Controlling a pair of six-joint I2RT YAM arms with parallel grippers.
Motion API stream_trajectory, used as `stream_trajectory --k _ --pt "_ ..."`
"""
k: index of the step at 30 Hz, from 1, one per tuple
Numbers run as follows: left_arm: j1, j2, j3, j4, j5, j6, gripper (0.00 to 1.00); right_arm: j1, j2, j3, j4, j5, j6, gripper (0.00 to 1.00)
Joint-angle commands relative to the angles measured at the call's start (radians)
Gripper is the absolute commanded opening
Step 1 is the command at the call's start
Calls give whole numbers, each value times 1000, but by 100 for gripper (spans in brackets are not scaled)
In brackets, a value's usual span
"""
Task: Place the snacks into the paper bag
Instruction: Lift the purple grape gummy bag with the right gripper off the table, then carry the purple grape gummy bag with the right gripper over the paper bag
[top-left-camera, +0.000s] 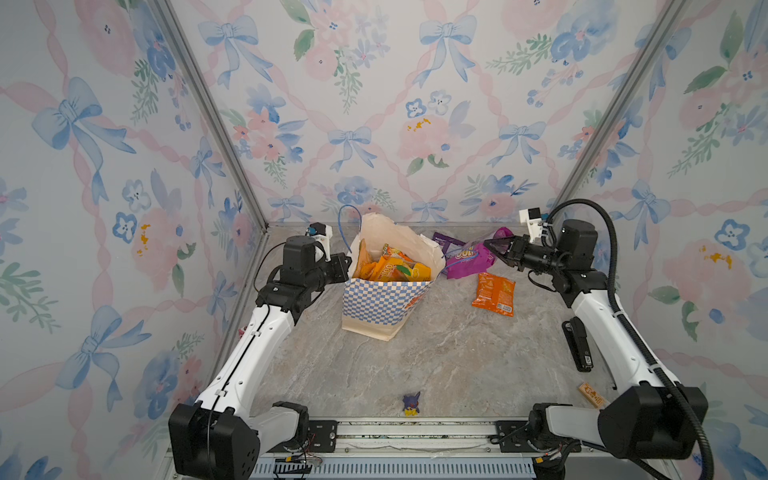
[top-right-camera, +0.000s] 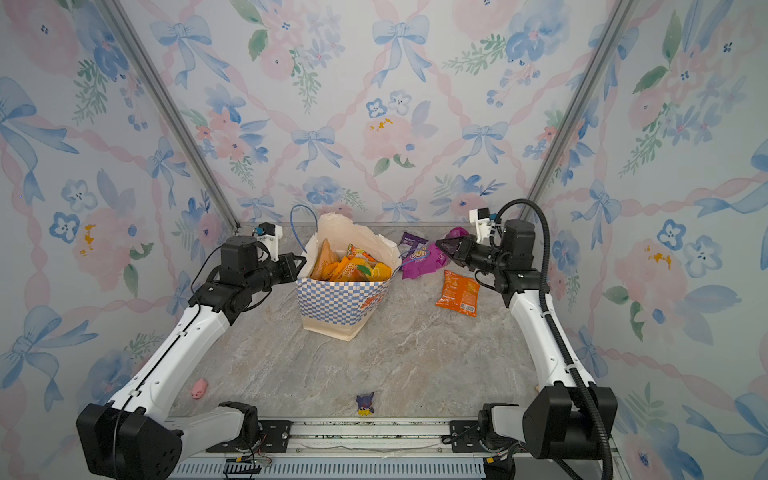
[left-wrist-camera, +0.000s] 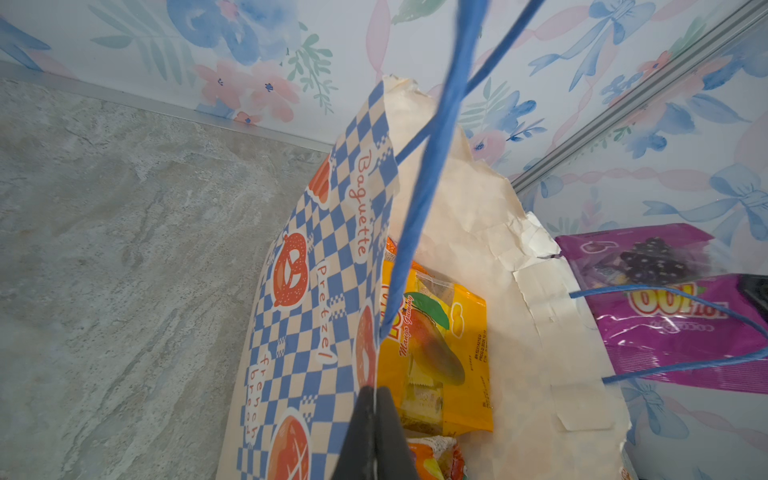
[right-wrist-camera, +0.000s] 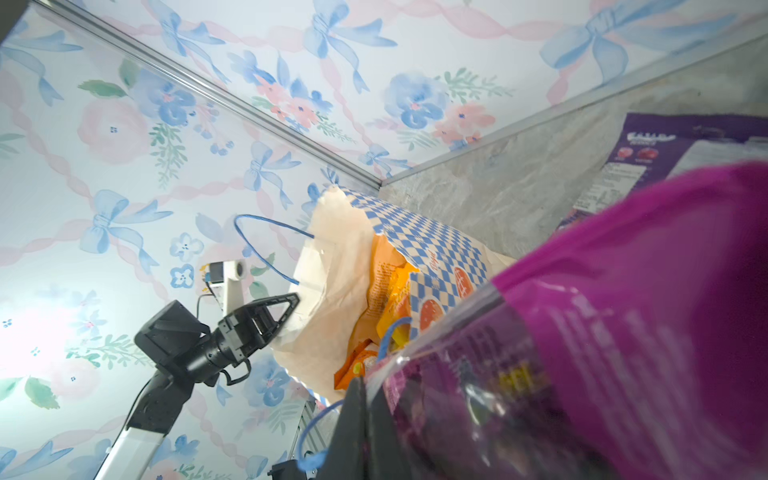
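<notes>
Floral wallpaper (top-left-camera: 374, 104) boxes in a marbled counter (top-left-camera: 436, 365). The right end effector (top-left-camera: 493, 246) is clamped narrow on the clear end of a purple packet (top-left-camera: 469, 259), which sits just beside the paper bag (top-left-camera: 374, 305), outside its right wall. The left end effector (left-wrist-camera: 374, 392) is pinched flat on the bag's checkered rim, holding the mouth up, and yellow-orange packets (top-left-camera: 395, 269) already sit inside. Farther out, an orange packet (top-left-camera: 494, 294) lies flat on the counter to the right, and a dark purple packet (top-left-camera: 446, 243) lies behind the held one. The likely trouble is a blue cord handle (left-wrist-camera: 615, 289) that loops across the purple packet. Lifting the packet could snag the cord and tip the bag or tear its rim. The packet is also slick and gripped only by an edge, so it may slip.
</notes>
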Motion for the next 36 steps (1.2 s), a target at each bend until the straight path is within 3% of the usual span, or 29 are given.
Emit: stream_trajectory --k 1,9,24,36 --pt "7 13 -1 -1 25 14 0 -9 -61 134 -43 -29 -27 0" --pt "7 19 2 -1 30 14 0 24 -64 351 -79 33 -24 0" --pt "8 15 4 0 31 16 0 423 132 628 -116 209 -135 0" --pt "9 -8 -5 -1 27 16 0 550 357 728 -124 268 -155 0"
